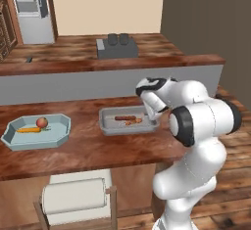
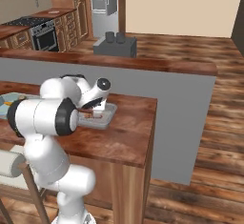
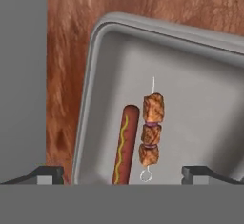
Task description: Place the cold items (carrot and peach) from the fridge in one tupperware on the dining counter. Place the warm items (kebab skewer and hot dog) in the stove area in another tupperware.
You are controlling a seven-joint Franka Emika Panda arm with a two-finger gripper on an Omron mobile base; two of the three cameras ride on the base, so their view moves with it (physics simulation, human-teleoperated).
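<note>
**Open gripper above the grey tupperware with the warm items**

The gripper (image 3: 122,173) stands wide open and holds nothing; in the hand view its two dark fingertips (image 3: 47,173) rise far apart, one at each lower side. Between them, lower down, lie the hot dog (image 3: 125,144) and the kebab skewer (image 3: 150,133), side by side and nearly parallel, very close to each other. The hot dog has a yellow line of mustard along it. The skewer carries three brown pieces of meat on a thin metal pin.

Both items rest on the floor of the grey tupperware (image 3: 200,99), near one of its side walls. In the left base view this tupperware (image 1: 110,126) sits on the wooden tabletop (image 1: 88,148), and the hand of the arm hangs just over its right end.

Further to the left on the same tabletop, well apart, stands a light blue tupperware (image 1: 59,133). Inside it the carrot (image 1: 28,130) lies flat and the peach (image 1: 42,122) sits just beside it.
</note>
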